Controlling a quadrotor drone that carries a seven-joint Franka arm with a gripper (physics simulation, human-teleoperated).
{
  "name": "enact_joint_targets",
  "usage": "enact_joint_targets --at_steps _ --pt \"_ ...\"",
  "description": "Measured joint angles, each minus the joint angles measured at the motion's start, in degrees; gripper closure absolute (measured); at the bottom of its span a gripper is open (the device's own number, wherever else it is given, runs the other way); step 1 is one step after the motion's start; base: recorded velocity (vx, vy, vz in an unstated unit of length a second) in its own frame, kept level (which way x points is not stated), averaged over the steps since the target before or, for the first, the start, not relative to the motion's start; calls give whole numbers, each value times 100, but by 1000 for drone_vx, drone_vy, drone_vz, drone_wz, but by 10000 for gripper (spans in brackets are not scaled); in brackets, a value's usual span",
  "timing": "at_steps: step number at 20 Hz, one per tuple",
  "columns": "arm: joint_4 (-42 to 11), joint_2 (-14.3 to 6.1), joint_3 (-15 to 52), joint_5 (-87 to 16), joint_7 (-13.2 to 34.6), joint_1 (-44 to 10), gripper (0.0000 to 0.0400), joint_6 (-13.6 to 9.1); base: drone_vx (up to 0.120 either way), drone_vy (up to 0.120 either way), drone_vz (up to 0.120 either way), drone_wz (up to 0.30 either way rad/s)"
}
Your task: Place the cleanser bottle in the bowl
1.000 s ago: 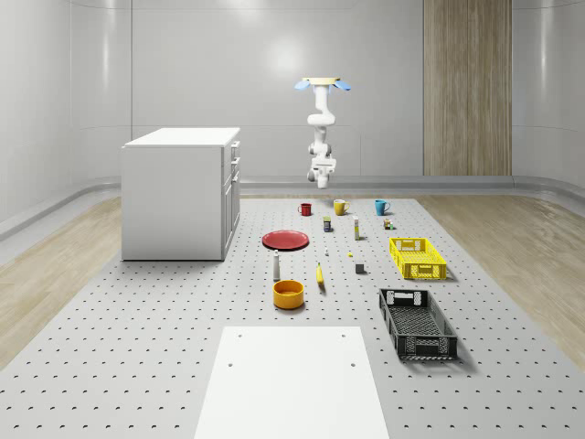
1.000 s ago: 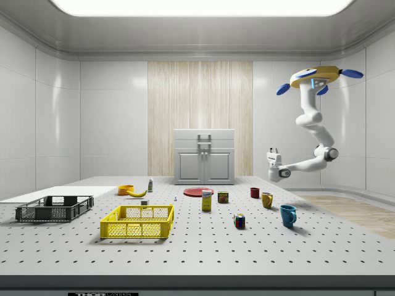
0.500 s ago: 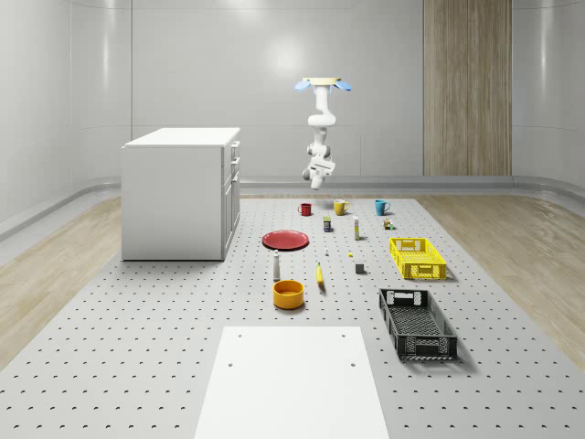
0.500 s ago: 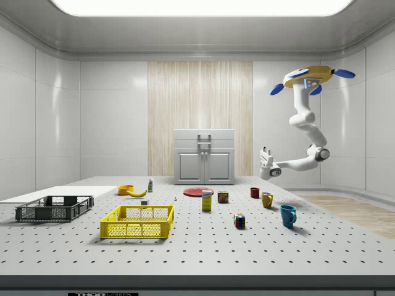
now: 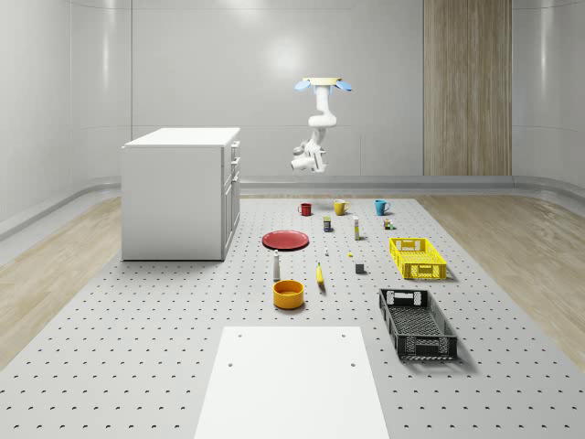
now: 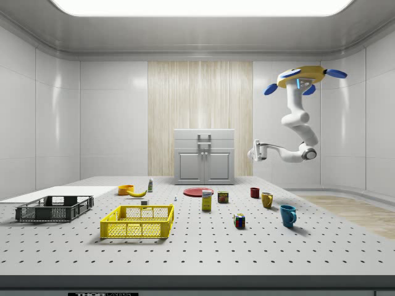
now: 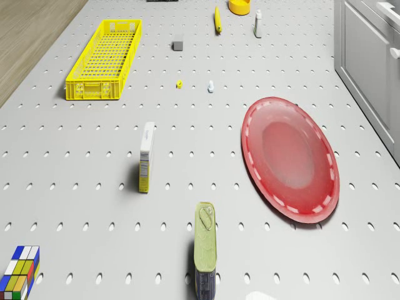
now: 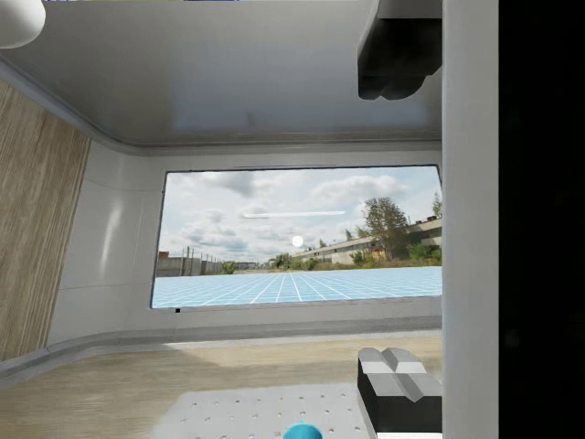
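Meanwhile the drone point(image 6: 302, 78) hovers high over the mugs' end, its gripper point(image 6: 255, 151), fingers spread and empty, having swung up toward the cabinet, well apart from the cleanser bottle point(image 5: 276, 266) just beside the orange bowl point(image 5: 288, 294).

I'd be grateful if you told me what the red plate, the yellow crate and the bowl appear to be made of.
Red plate: probably glazed ceramic or glossy plastic; its face carries a soft sheen.
Yellow crate: looks like moulded plastic, with lattice walls and floor in one even colour.
Bowl: smooth, uniform orange, matte; plastic or ceramic, hard to say which.
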Motion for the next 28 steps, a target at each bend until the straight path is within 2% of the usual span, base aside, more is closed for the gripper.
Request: enact_joint_targets --at_steps 2,5,9,13,17,22,28 --pt "-758 -169 689 -1306 460 -473 0 -63 120 0 0 0" --pt "-1685 -410 1536 -2998 1232 -1355 0 -354 120 0 0 0" --pt "-2330 -703 2295 -4402 2109 -2550 0 -892 120 0 0 0" --pt "-2559 -958 2728 -5028 2671 -3398 0 -1280 120 0 0 0" --pt "-2633 -1164 2966 -5263 2996 -3892 0 -1462 120 0 0 0" --pt "-2656 -1370 3132 -5329 3220 -4217 0 -1501 120 0 0 0" --pt "-2653 -1580 3250 -5286 3366 -4409 0 -1417 120 -113 0 0"
